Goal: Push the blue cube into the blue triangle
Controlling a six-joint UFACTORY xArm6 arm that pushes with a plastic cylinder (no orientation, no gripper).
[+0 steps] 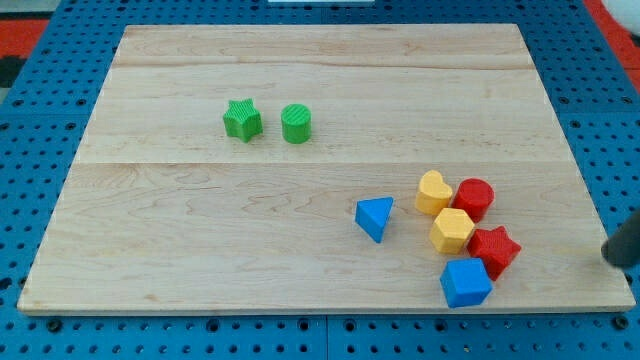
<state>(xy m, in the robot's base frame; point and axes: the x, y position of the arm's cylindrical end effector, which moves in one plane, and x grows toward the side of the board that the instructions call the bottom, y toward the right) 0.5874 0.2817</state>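
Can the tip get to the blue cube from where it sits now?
Probably yes. My tip sits right of the blue cube, with bare board between; the red star lies just above that path.

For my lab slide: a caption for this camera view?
Blue cube near the board's bottom edge, blue triangle up-left of it, my tip off to the view's right.

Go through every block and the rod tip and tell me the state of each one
blue cube: touching the red star
blue triangle: alone, untouched
red star: against the yellow hexagon
yellow hexagon: mid-cluster
yellow heart: beside the red cylinder
red cylinder: upright
green star: apart
green cylinder: upright
my tip: clear of all blocks
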